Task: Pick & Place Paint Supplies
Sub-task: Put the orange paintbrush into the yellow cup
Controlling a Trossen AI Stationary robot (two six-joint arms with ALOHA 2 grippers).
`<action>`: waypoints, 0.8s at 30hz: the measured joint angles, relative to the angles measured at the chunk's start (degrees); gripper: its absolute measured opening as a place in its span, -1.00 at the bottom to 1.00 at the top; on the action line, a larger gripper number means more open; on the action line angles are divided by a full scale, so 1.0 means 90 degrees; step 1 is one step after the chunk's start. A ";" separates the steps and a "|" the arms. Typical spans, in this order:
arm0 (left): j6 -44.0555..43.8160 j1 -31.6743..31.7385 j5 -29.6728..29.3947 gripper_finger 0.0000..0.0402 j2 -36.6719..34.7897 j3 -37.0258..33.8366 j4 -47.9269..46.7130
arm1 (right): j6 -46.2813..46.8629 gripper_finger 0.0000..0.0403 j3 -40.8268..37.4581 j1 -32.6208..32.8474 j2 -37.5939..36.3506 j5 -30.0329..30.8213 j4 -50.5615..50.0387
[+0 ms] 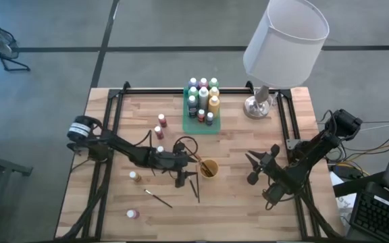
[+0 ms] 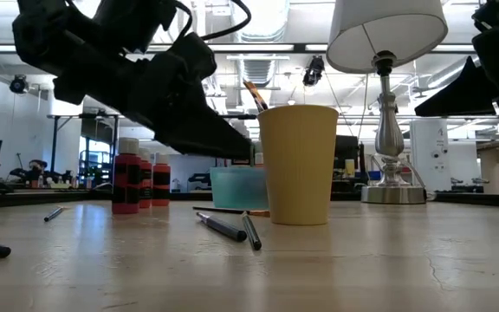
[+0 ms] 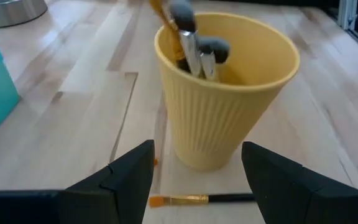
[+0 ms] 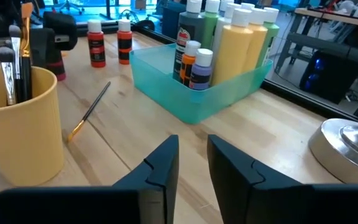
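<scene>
An orange-yellow cup (image 1: 209,168) (image 3: 229,106) holds several brushes (image 3: 194,50), handles down. My left gripper (image 1: 189,165) (image 3: 197,180) is open and low, just left of the cup, touching nothing. One orange-tipped brush (image 3: 185,200) lies on the table between its fingers. Two dark brushes (image 2: 223,227) (image 1: 196,189) lie near the cup and another (image 1: 157,197) lies nearer the front edge. Loose paint bottles (image 1: 161,120) (image 1: 134,176) (image 1: 132,214) stand upright on the left half. The green tray (image 1: 201,125) carries many bottles (image 4: 229,37). My right gripper (image 1: 254,165) (image 4: 192,162) hovers right of the cup, narrowly open.
A lamp with a white shade (image 1: 286,40) and a metal base (image 1: 256,106) stands at the far right, beside the tray. Two red bottles (image 4: 95,43) stand left of the tray, with a brush (image 4: 92,109) lying near them. Bare wood lies between the cup and my right gripper.
</scene>
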 joint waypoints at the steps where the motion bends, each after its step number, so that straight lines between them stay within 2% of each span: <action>1: 0.0000 0.0002 0.0002 0.23 0.0033 0.0039 0.0003 | 0.0000 -0.58 -0.0002 0.0000 0.0000 0.0000 0.0007; 16: 0.0012 0.0001 0.0141 0.23 0.0721 0.0487 -0.0003 | 0.0000 -0.43 -0.0024 0.0000 0.0000 0.0000 0.0041; 24: 0.0025 0.0002 0.0146 0.23 0.0933 0.0735 -0.0003 | -0.0001 -0.45 -0.0024 0.0000 0.0000 0.0000 0.0053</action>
